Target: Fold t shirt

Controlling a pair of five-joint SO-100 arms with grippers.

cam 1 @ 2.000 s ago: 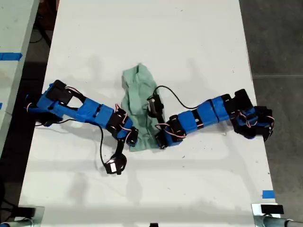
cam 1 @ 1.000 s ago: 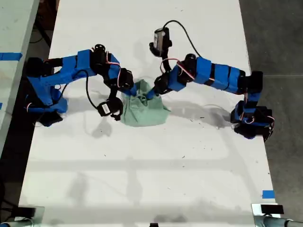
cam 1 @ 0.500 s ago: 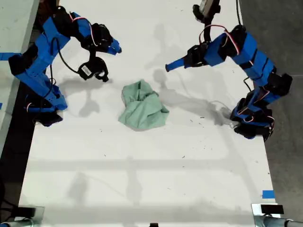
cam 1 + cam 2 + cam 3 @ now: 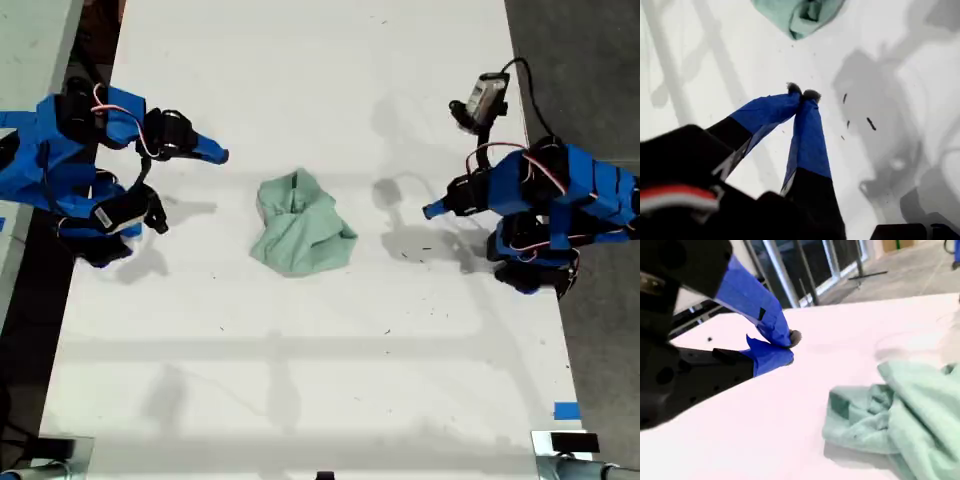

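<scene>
The t shirt (image 4: pixel 300 228) lies as a wrinkled pale mint-green bundle in the middle of the white table (image 4: pixel 300 380). My first gripper (image 4: pixel 432 210) is on the arm at the exterior view's right, shut and empty, its tips a good way from the shirt. In the first wrist view its blue fingertips (image 4: pixel 810 96) touch, and the t shirt (image 4: pixel 797 14) shows far ahead. My second gripper (image 4: pixel 222 155) is on the arm at the exterior view's left, also shut on nothing. The second wrist view shows that gripper (image 4: pixel 787 342) well clear of the t shirt (image 4: pixel 900 415).
A blue tape mark (image 4: pixel 566 410) sits near the table's edge at the exterior view's lower right. Another table with blue tape (image 4: pixel 22 118) stands beyond the exterior view's left edge. Dark floor (image 4: pixel 590 80) lies past the right edge. Small dark specks (image 4: pixel 425 248) dot the table.
Both grippers held the shirt's edge, folded it over, then let go. Both arms have since pulled back to the exterior view's sides. The shirt has stayed bundled in the middle.
</scene>
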